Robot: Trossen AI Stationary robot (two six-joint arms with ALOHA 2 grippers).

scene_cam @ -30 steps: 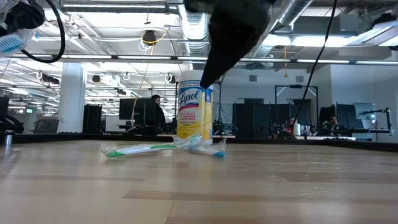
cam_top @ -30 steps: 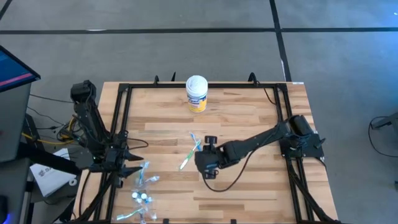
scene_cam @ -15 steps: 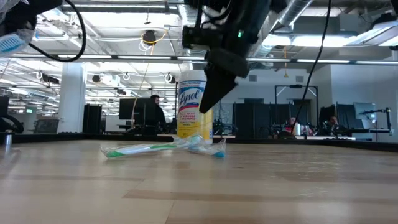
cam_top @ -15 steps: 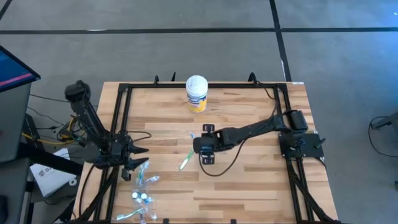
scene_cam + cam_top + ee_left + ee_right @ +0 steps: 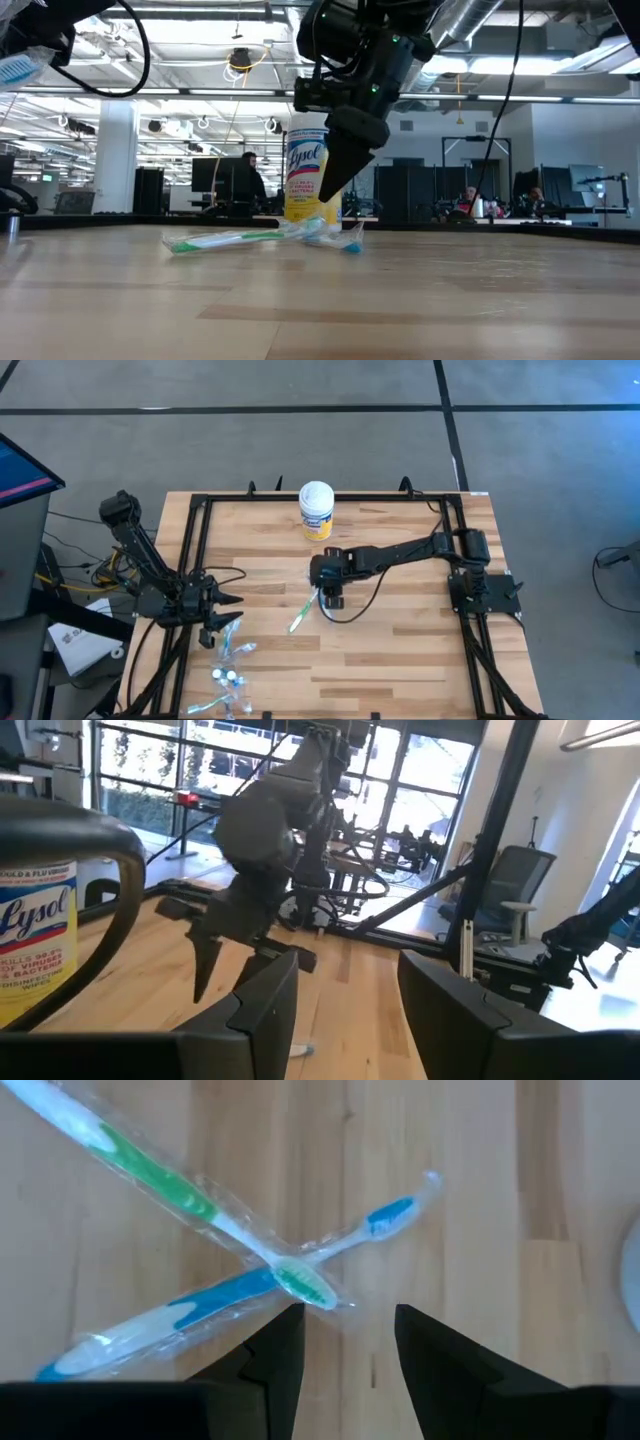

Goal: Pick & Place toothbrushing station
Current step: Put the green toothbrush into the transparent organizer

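The right hand (image 5: 322, 596) hangs above the middle of the wooden table (image 5: 400, 650), pointing down, and its two fingers are apart with nothing between them. Just under it two wrapped toothbrushes lie crossed on the table: the green toothbrush (image 5: 165, 1180) and the blue toothbrush (image 5: 215, 1295). In the right wrist view the head of the green one lies over the blue one, right in front of the fingertips (image 5: 285, 1330), but the fingers do not touch them. In the low view the hand is a little above the brushes, in front of the Lysol canister (image 5: 306, 180), which stands upright near the far edge. The left hand (image 5: 218, 615) waits at the left side of the table, also open and empty. More wrapped toothbrushes (image 5: 232, 655) lie in a small heap near the front left corner.
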